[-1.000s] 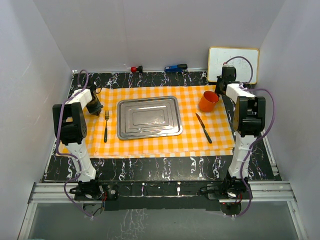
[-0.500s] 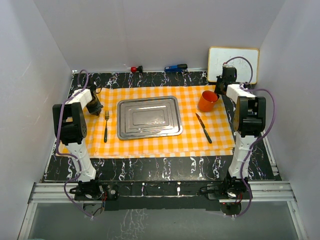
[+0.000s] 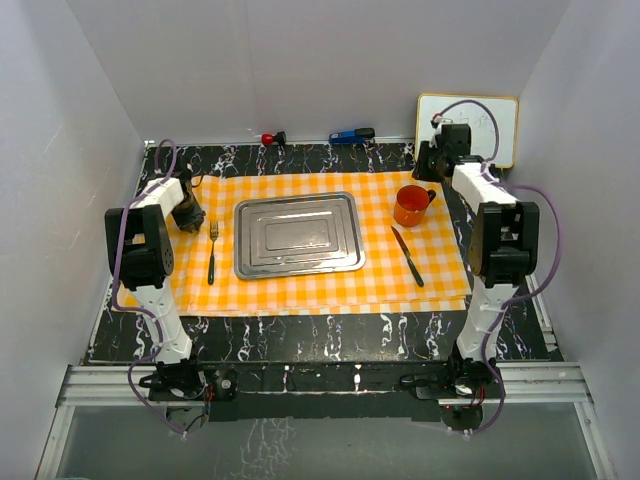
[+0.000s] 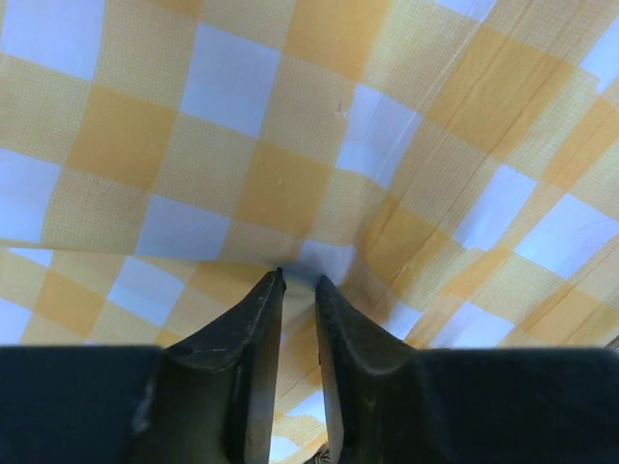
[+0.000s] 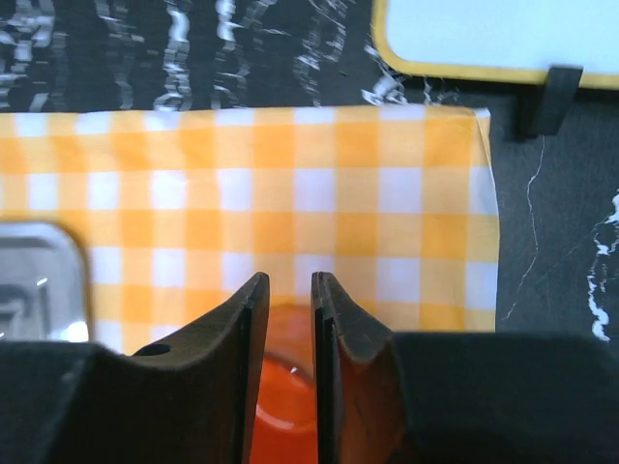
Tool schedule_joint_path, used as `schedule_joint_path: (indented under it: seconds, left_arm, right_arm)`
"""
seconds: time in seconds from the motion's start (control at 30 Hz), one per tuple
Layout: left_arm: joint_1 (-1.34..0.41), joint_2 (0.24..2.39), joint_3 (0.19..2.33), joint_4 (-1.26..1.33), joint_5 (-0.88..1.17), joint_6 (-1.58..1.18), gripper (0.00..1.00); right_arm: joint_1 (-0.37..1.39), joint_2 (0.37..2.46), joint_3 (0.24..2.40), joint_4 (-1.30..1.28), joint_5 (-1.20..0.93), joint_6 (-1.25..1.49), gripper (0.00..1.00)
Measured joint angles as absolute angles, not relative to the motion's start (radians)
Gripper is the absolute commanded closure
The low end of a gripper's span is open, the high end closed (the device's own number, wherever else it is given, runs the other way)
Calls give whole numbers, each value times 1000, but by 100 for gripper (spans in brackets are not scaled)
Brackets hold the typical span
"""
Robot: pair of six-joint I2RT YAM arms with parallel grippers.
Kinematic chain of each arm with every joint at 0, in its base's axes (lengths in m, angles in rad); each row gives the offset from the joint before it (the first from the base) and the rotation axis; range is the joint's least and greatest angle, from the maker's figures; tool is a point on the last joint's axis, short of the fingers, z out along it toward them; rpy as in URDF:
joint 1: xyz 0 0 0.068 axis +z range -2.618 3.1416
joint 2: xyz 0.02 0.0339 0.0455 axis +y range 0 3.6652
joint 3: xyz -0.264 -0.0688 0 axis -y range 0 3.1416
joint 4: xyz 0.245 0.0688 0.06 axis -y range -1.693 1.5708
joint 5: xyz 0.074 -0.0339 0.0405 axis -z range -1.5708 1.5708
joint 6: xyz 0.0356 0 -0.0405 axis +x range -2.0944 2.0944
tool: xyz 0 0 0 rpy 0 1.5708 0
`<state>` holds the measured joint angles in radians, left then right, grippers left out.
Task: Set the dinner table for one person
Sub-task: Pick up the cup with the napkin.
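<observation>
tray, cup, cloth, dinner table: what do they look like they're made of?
The tray looks like metal, likely steel: bright, reflective, with a pressed rim. The cup is glossy orange, either plastic or glazed ceramic; I can't tell which. The cloth is matte woven fabric, and the left wrist view shows its weave and creases. The dinner table is black with white veining, so marble or a marble-look laminate.

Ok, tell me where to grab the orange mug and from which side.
Probably by its handle, coming from the right: the orange mug stands upright on the checked cloth, and the handle sticks out to its far right, away from the steel tray.
</observation>
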<state>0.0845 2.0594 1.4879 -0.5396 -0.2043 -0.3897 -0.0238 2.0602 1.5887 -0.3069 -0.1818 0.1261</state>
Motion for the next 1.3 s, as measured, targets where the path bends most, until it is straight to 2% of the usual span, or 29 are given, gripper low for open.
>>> schedule_joint_path:
  seconds: [0.17, 0.2, 0.23, 0.27, 0.33, 0.5, 0.77, 1.17, 1.3]
  left_arm:
    - [87, 2058, 1488, -545, -214, -388, 51]
    - [88, 2057, 1488, -546, -213, -389, 45]
    - [88, 2057, 1488, -546, -212, -389, 33]
    - [88, 2056, 1488, -546, -210, -388, 30]
    - [89, 2051, 1482, -540, -196, -392, 15]
    - [88, 2035, 1455, -514, -150, -400, 14]
    - [88, 2022, 1439, -503, -130, -392, 14]
    - [78, 2019, 1438, -512, -127, -389, 13]
    - [70, 2006, 1438, -549, -150, -392, 11]
  right_arm:
    - [0, 1905, 1610, -373, -198, 85, 70]
    - [4, 1873, 1612, -380, -195, 77, 69]
    - [11, 1846, 1613, -387, -186, 70, 69]
    - [19, 1813, 1612, -398, -159, 57, 69]
    - [52, 1757, 1604, -414, -106, 36, 69]
    - [167, 1681, 1546, -473, -51, 11, 70]
    - [263, 1676, 1425, -636, 52, 4, 71]
    - [279, 1713, 1411, -648, 209, -4, 71]
    - [279, 1766, 1411, -642, 210, -3, 71]
